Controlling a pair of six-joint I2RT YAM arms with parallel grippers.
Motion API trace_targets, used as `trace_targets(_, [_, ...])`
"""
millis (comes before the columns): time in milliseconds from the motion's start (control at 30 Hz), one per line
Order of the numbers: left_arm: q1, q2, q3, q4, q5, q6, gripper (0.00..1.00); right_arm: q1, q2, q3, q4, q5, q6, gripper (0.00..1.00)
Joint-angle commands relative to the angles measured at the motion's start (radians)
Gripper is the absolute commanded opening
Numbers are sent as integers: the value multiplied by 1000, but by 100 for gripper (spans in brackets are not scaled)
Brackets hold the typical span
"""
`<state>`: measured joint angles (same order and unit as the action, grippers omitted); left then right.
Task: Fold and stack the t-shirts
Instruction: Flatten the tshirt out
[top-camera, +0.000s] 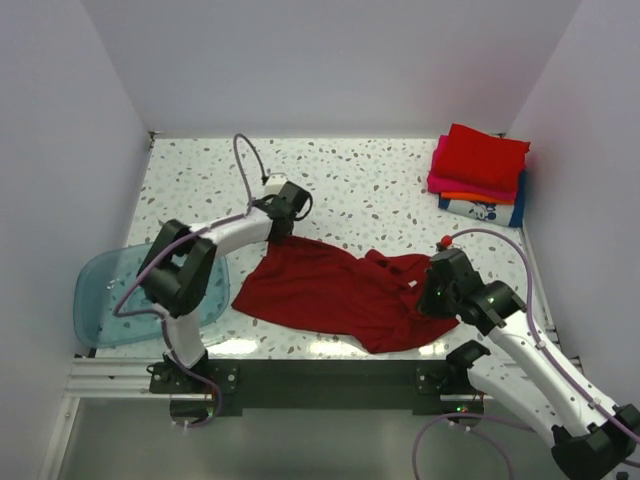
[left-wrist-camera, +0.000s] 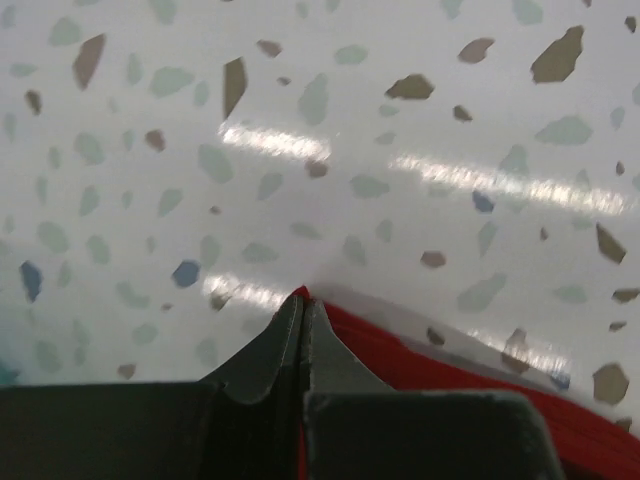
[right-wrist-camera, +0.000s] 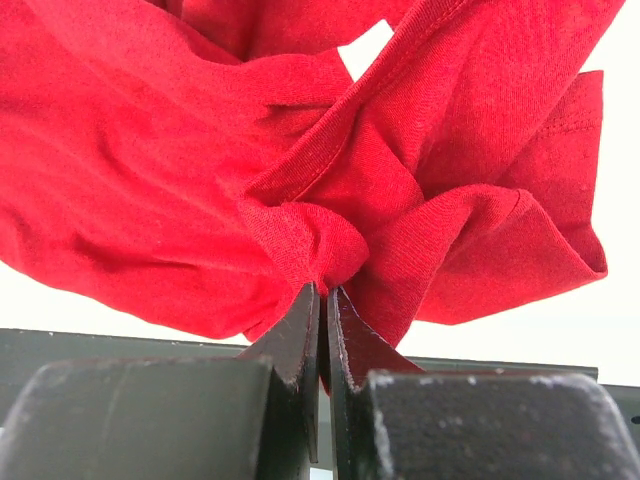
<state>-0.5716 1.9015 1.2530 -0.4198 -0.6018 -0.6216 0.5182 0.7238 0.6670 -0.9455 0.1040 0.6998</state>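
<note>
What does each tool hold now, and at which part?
Both hold the dark red t-shirt: the left tool pinches its edge, the right tool a bunched fold.

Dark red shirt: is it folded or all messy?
Not folded. The dark red t-shirt lies spread out and wrinkled on the table, bunched where the right gripper pinches it.

A white table (top-camera: 380, 190) flecked with grey, brown and blue chips fills the scene. A translucent blue plastic tub (top-camera: 100, 295) sits at the table's left near corner, hanging over its left edge. Plain pale walls (top-camera: 330, 60) rise along the table's far, left and right sides. A dark metal rail (top-camera: 320, 375) runs along its near edge.
</note>
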Motion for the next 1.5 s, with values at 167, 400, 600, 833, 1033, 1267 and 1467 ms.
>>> trace_targets(167, [6, -517, -322, -103, -85, -130, 0, 16, -11, 17, -2, 14, 4, 0])
trace_targets(400, [7, -887, -425, -192, -49, -155, 0, 16, 0, 94, -76, 99, 35, 0])
trace_targets(600, [7, -984, -475, -263, -18, -158, 0, 17, -9, 74, -94, 163, 107, 0])
trace_targets(833, [6, -1122, -550, -292, 57, -147, 0, 17, -2, 89, -93, 209, 110, 37])
trace_targets(1033, [-10, -1148, -527, -298, 62, -99, 0, 17, 248, 224, 83, 177, -21, 56])
trace_targets(1267, [-11, -1099, -535, -284, 74, -90, 0, 19, 748, 578, 237, 206, -193, 64])
trace_targets(1467, [-13, -1085, -538, -275, 89, -78, 0, -23, 1060, 717, 295, 157, -232, 65])
